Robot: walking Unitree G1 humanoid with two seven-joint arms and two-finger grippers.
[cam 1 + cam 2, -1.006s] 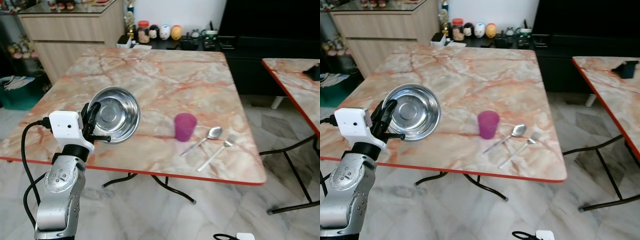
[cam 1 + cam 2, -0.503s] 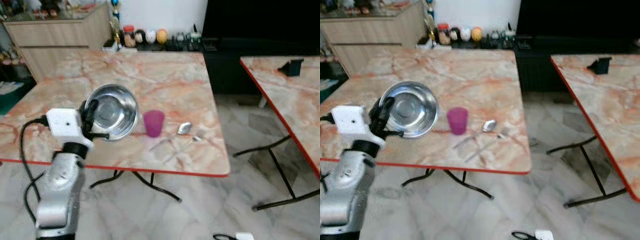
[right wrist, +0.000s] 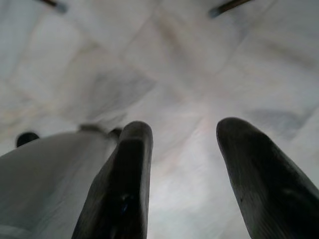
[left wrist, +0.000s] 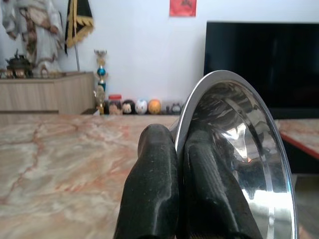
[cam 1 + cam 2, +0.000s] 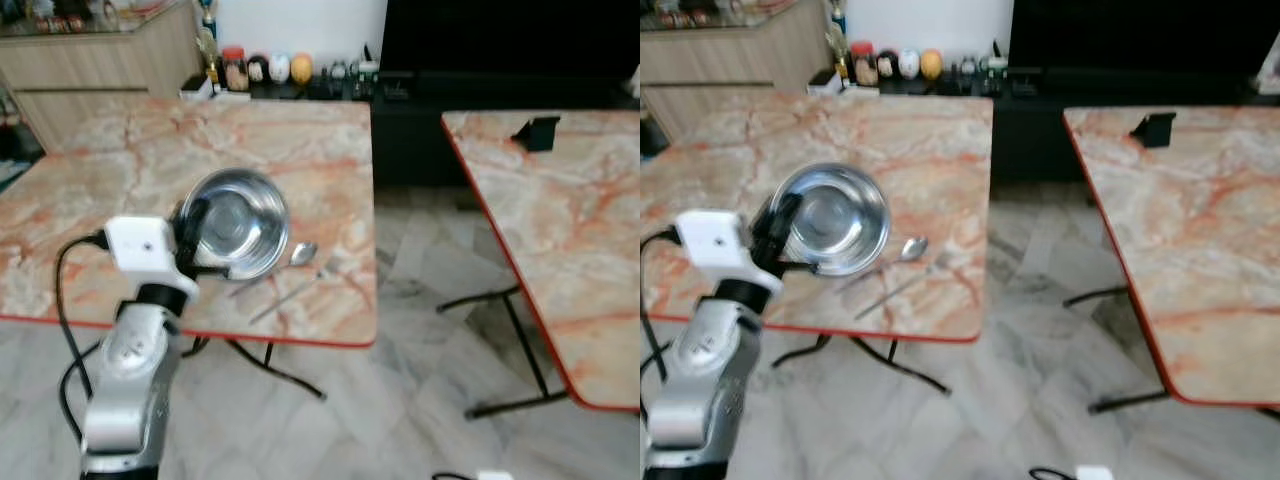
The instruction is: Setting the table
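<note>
My left gripper is shut on the rim of a shiny steel bowl, holding it tilted on edge above the near right part of the marble table. In the left wrist view the two black fingers pinch the bowl rim between them. A spoon and a fork lie on the table just right of the bowl, near the red front edge. My right gripper hangs open over the pale floor.
A second marble table stands to the right, with a small black object on it. Marble floor lies between the two tables. A wooden sideboard, small jars and a black TV unit line the back wall.
The whole view has swung to the right, bringing the second table in. The bowl stays gripped the same way. The purple cup seen earlier is now hidden behind the bowl.
</note>
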